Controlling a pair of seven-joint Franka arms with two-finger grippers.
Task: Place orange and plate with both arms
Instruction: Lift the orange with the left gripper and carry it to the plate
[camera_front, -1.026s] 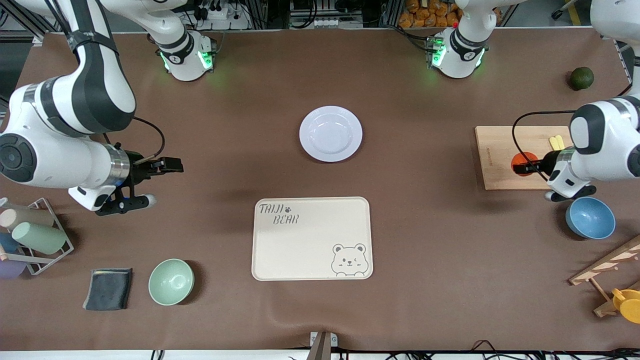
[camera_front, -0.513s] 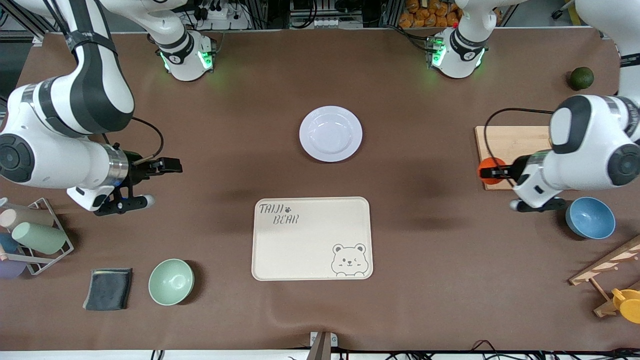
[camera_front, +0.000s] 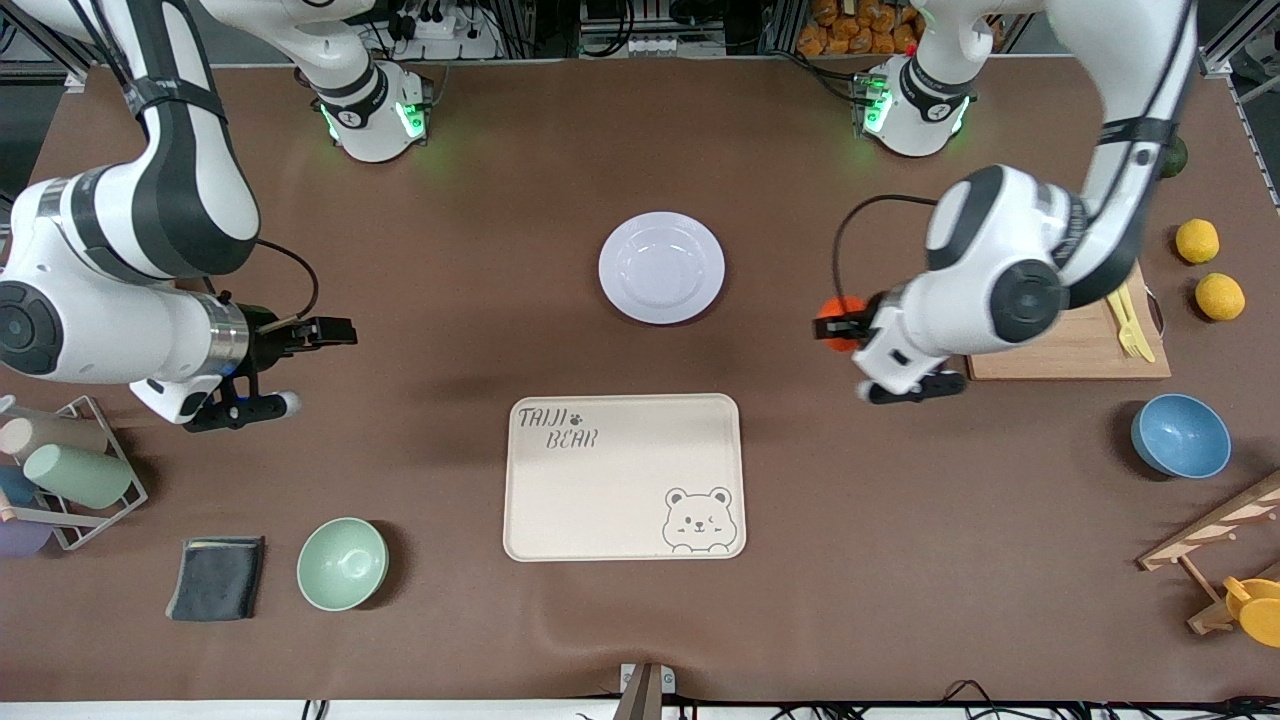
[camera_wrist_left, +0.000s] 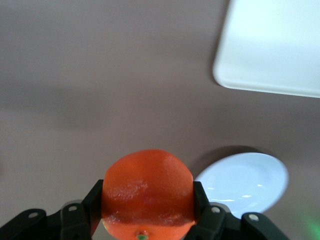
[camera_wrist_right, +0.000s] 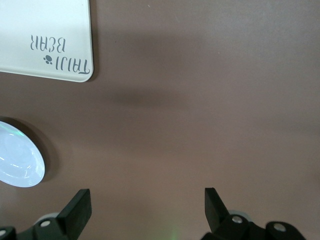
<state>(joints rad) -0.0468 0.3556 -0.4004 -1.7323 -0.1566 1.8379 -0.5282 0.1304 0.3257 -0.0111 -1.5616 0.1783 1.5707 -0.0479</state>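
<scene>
The left hand (camera_front: 832, 326) is closed on the orange (camera_front: 836, 318) and holds it in the air above the bare brown counter (camera_front: 860, 500), between the plate (camera_front: 661, 267) and the wooden cutting board (camera_front: 1070, 345). In the left wrist view the orange (camera_wrist_left: 147, 192) sits between the two black fingers (camera_wrist_left: 197, 200), which press it from both sides. The plate lies flat on the counter, in the middle, farther from the front camera than the cream bear-print tray (camera_front: 624, 477) and apart from it. The right hand (camera_front: 300, 365) hangs over the counter toward the right arm's end of the table, near the rack with cups (camera_front: 70, 470). Its fingers (camera_wrist_right: 77, 210) stand wide apart and hold nothing; this arm waits. Two lemons (camera_front: 1208, 270) lie beside the cutting board, at the left arm's end.
</scene>
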